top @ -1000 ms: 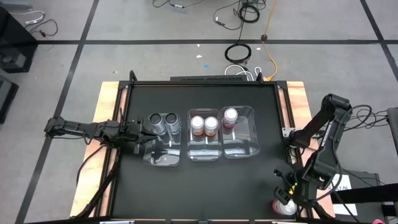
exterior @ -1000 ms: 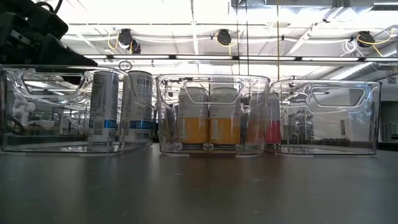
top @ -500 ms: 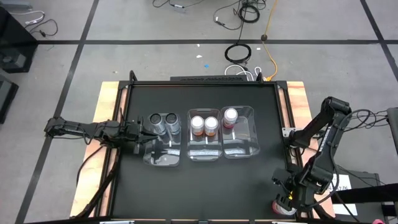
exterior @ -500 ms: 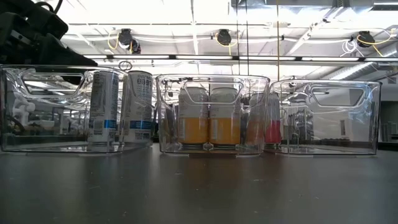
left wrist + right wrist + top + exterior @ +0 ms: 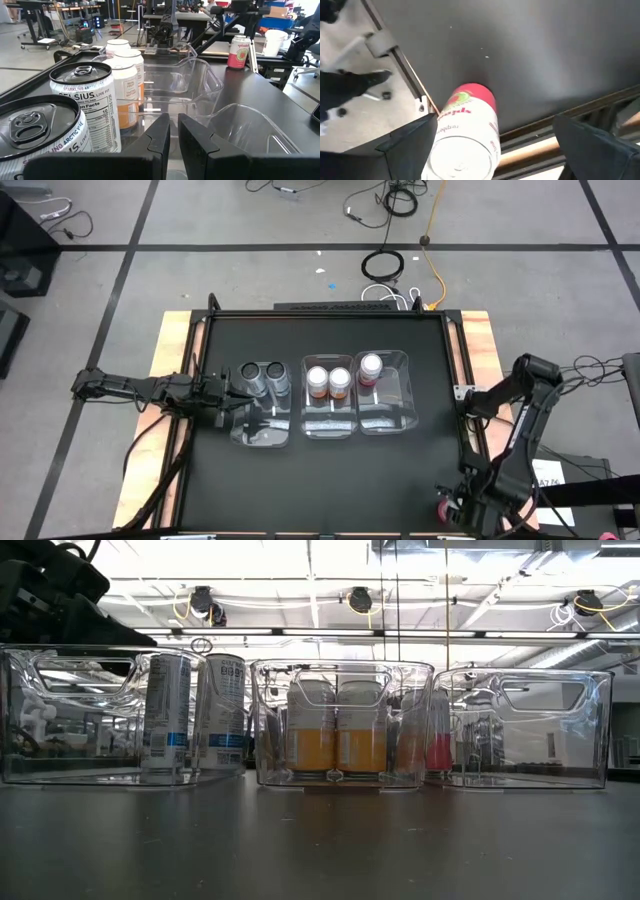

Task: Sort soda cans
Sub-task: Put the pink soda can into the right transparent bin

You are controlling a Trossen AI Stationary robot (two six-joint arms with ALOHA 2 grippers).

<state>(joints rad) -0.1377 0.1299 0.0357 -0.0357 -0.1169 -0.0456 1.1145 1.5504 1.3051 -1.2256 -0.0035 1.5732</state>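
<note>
Two dark grey cans point(image 5: 262, 376) stand in the left clear bin point(image 5: 258, 432). Two orange-brown cans point(image 5: 329, 380) stand in the middle bin point(image 5: 330, 425), and one red-pink can point(image 5: 370, 366) stands in the right bin point(image 5: 392, 415). The other red-pink can point(image 5: 467, 135) stands upright on the table's near right corner point(image 5: 443, 505). My right gripper point(image 5: 495, 120) is open above it, one finger on either side. My left gripper point(image 5: 174, 145) is shut beside the left bin, close to the grey cans point(image 5: 85, 107).
The three bins stand side by side in the table's middle point(image 5: 340, 720). The table's near edge and metal frame rail point(image 5: 540, 145) run right beside the loose can. A cable coil point(image 5: 383, 265) lies on the floor beyond the far edge.
My right arm has come down and toward the table's near edge over the loose red-pink can, which it now mostly hides in the high view. The can has stayed where it was.
</note>
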